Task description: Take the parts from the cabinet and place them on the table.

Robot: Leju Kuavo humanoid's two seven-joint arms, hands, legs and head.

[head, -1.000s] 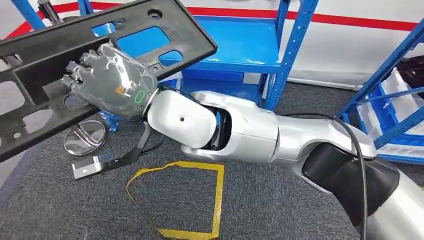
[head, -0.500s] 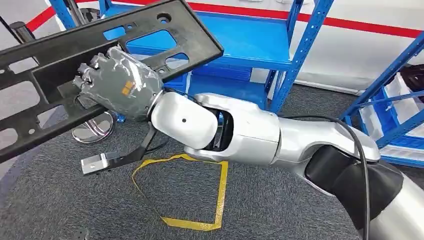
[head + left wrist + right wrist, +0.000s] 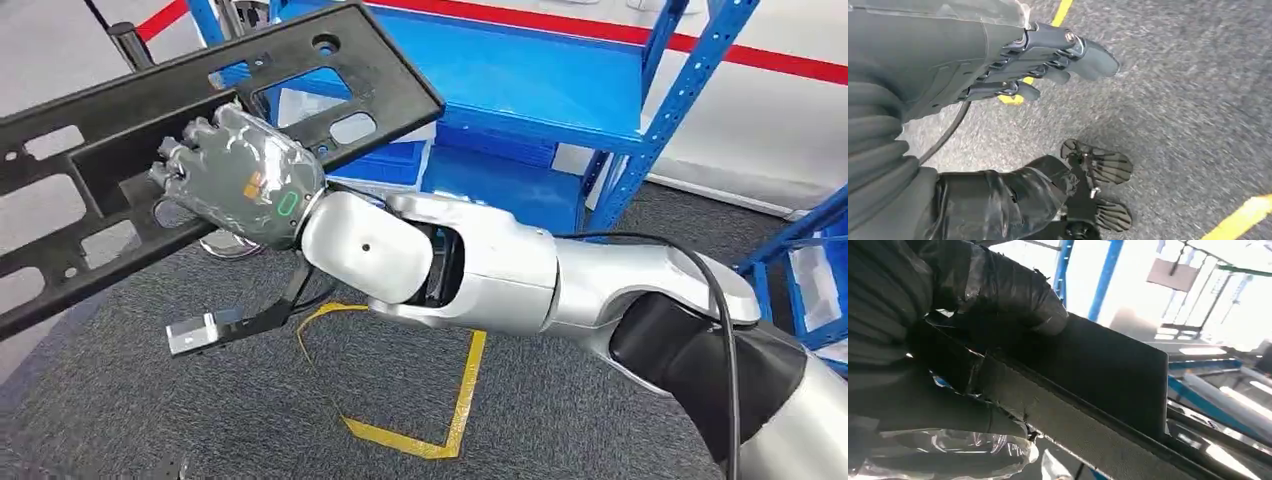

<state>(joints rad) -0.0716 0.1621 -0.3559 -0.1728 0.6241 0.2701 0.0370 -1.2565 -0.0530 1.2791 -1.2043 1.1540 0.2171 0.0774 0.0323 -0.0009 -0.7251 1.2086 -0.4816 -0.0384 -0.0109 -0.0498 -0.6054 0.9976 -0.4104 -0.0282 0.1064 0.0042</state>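
I see my right hand [image 3: 240,175] gripping the black panel [image 3: 120,150], fingers [image 3: 185,150] curled over its bar, left hand [image 3: 1013,65] empty, fingers apart

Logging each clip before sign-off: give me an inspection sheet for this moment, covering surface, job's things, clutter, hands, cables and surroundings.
Surface: grey carpet floor with yellow tape marking a partial outline.
Job's things: long black panel with cut-outs, held in the air, tilted.
Clutter: shiny round stand base on the floor, partly hidden behind the panel.
Hands: right robot hand grips the panel near its middle; left robot hand hangs over the floor, holding nothing, fingers slightly apart.
Cables: black cable runs along the right arm.
Surroundings: blue shelf rack ahead; a second blue rack to the right; red stripe behind.
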